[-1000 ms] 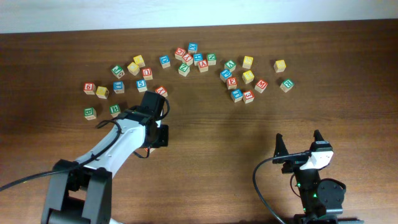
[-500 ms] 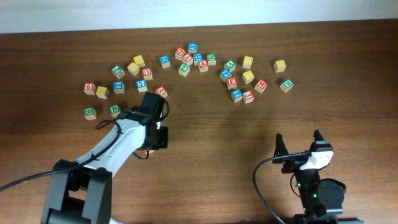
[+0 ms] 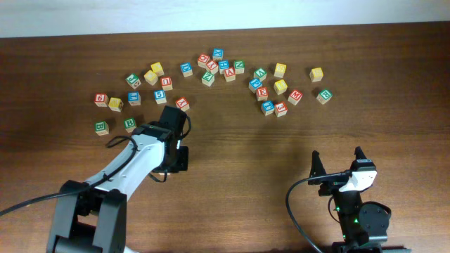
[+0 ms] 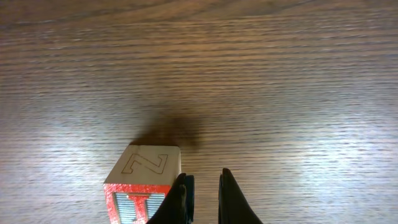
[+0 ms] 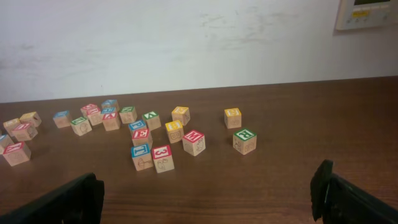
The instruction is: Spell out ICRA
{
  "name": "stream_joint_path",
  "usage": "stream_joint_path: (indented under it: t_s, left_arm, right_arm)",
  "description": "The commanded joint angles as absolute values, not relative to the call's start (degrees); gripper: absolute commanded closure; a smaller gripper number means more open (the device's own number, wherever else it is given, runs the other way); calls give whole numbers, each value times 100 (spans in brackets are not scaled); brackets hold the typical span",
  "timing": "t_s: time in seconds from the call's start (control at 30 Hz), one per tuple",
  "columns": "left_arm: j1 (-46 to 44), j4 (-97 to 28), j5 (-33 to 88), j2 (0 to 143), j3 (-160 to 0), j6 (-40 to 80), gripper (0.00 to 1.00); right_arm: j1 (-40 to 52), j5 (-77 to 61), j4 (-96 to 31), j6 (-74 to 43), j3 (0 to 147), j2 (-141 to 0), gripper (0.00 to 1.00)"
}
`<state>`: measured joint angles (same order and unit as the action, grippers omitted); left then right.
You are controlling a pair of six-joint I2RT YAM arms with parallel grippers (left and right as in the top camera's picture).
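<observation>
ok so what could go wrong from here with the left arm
The left gripper is shut with the wooden cube beside its fingers, not between them; a sideways move could shove or tip it. The cube shows its red-framed face on top and Z on the side, so the wrong letter may end up facing upward.

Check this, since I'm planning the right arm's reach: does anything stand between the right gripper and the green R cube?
Nothing visible does. Only bare table lies between the open right gripper and the green R cube; the red M cube sits aside, to its left.
</observation>
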<state>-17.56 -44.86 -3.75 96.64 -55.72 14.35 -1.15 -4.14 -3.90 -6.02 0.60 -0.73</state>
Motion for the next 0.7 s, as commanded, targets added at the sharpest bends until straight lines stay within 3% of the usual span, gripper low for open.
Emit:
stream_joint_path:
  t_s: [0.0, 0.27, 0.6, 0.67]
  left_arm:
    - [-1758, -4482, -690, 9598, -5673, 1468, 91]
    - [-1758, -4270, 99, 9596, -5697, 1466, 91]
    - [-1745, -5245, -296, 9596, -6744, 1315, 35]
    - [-1745, -5391, -576, 9596, -6783, 1319, 29]
  right_arm:
    - [-152, -403, -425, -622, 32, -43, 2]
    - [-152, -403, -425, -622, 32, -43, 2]
    - [-152, -403, -425, -622, 32, -43, 2]
    - [-152, -403, -425, -622, 32, -43, 2]
